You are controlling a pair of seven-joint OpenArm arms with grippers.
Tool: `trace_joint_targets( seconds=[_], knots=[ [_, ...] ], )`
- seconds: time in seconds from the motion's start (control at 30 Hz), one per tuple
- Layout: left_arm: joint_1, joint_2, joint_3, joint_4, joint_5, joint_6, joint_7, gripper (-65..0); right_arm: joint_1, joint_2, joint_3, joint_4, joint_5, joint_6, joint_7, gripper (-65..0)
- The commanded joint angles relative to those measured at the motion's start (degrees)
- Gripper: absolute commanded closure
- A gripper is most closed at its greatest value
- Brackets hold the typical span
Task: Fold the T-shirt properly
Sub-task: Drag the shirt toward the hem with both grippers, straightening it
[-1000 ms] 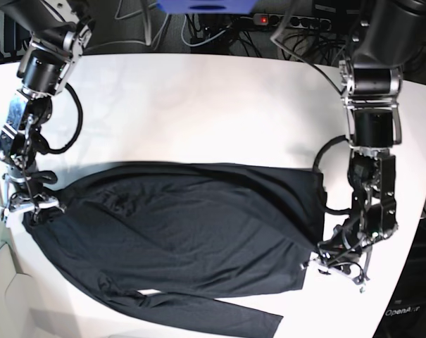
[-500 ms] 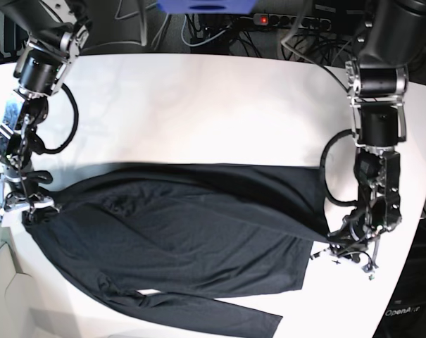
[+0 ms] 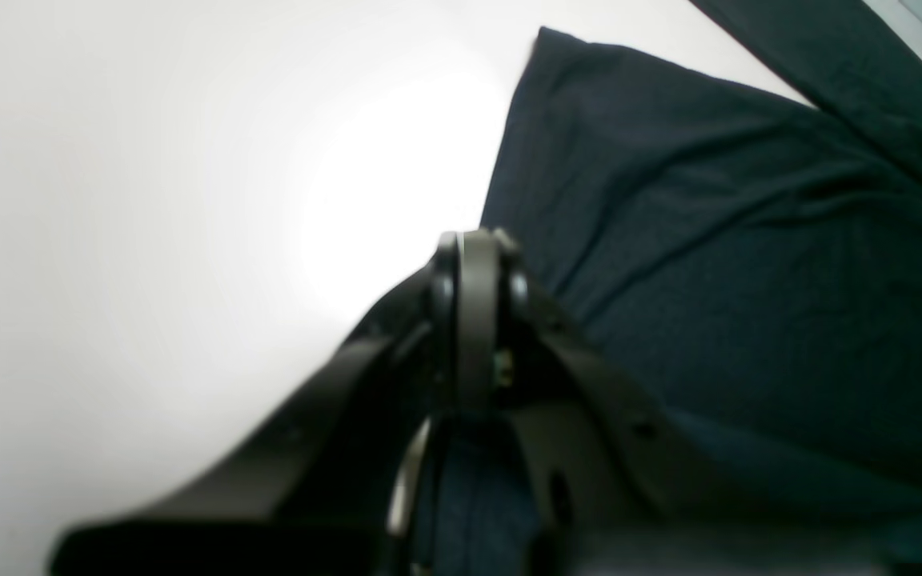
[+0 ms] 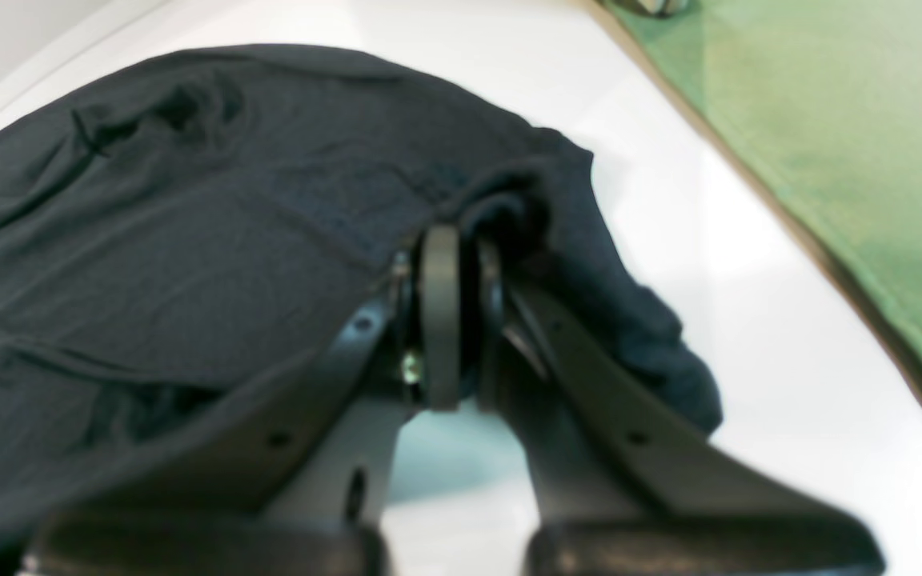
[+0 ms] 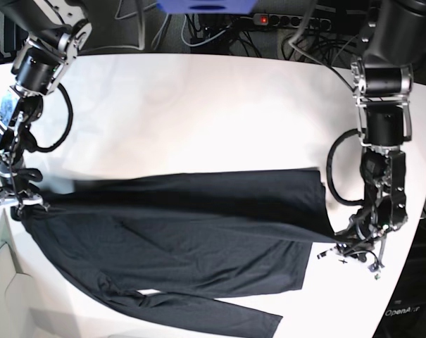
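White table (image 5: 198,105) under bright light, shirt (image 5: 191,232) stretched across its near half. Right gripper (image 4: 449,264) is clamped on bunched cloth at one end; left gripper (image 3: 473,264), jaws closed, pinches the other edge. I'd keep tension even and both ends level while carrying it over.

The white table (image 5: 198,105) lies bare beyond the T-shirt (image 5: 191,239); cables (image 5: 220,32) crowd its far edge.
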Motion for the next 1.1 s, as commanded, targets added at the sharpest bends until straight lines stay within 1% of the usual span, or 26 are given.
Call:
trace_joint_targets(
  seconds=[0.0, 0.17, 0.27, 0.4, 0.53, 0.6, 0.7, 0.8, 0.9, 1.07],
  knots=[
    [-1.83, -0.45, -0.04, 0.95, -0.22, -0.2, -1.27, 0.0, 1.44, 1.09, -0.05, 0.98, 0.5, 0.26, 1.78, 0.0],
    [-2.09, -0.36, -0.04, 0.95, -0.22, -0.2, -1.62, 0.0, 1.44, 1.09, -0.14, 0.98, 0.5, 0.26, 1.78, 0.0],
    [-2.09, -0.36, -0.04, 0.95, -0.22, -0.2, -4.08, 0.0, 1.53, 1.09, -0.23, 0.98, 0.5, 0.26, 1.78, 0.0],
    [-2.09, -0.28, -0.04, 0.95, -0.22, -0.2, -4.78, 0.0, 2.32, 0.91, -0.32, 0.71, 0.5, 0.26, 1.78, 0.0],
    [-2.09, -0.28, -0.04, 0.95, -0.22, -0.2, -4.87, 0.0, 4.25, 1.35, -0.32, -3.95, 0.5, 0.26, 1.78, 0.0],
    [-2.09, -0.28, -0.04, 0.95, -0.22, -0.2, -4.87, 0.0, 4.95, 2.32, -0.32, -6.06, 0.5, 0.26, 1.78, 0.0],
    [-2.27, -0.28, -0.13, 0.95, -0.22, -0.2, -4.96, 0.0, 4.95, 2.5, -0.32, -6.85, 0.5, 0.26, 1.86, 0.0],
    [-3.41, -0.19, -0.04, 0.86, -0.22, 0.06, -7.07, 0.0, 4.95, 2.32, -0.32, -6.85, 0.5, 0.26, 1.86, 0.0],
    [-3.76, 0.69, -0.04, -1.95, -0.22, 0.15, -9.0, 0.0, 4.95, 2.32, -1.81, -6.85, 0.5, 0.26, 1.86, 0.0],
    [-5.25, 0.96, -0.04, -6.0, -0.22, 0.15, -10.32, 0.0, 4.95, 2.32, -3.04, -6.85, 0.5, 0.26, 1.86, 0.0]
  ],
)
